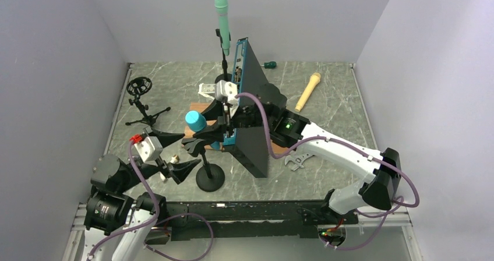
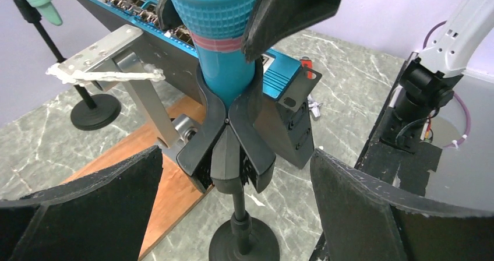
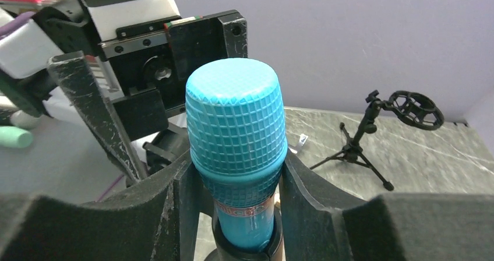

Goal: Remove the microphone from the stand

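Blue microphone (image 1: 196, 121), upright in black stand clip (image 2: 227, 127), left of centre on desk (image 1: 349, 109): right claw (image 3: 239, 168) closed on its neck, apparently for lifting; left claw (image 2: 236, 153) wide open astride the clip, holding nothing, likely to steady it.

White arm links (image 1: 343, 150), black joints (image 1: 381, 185), purple cables (image 1: 267, 127).
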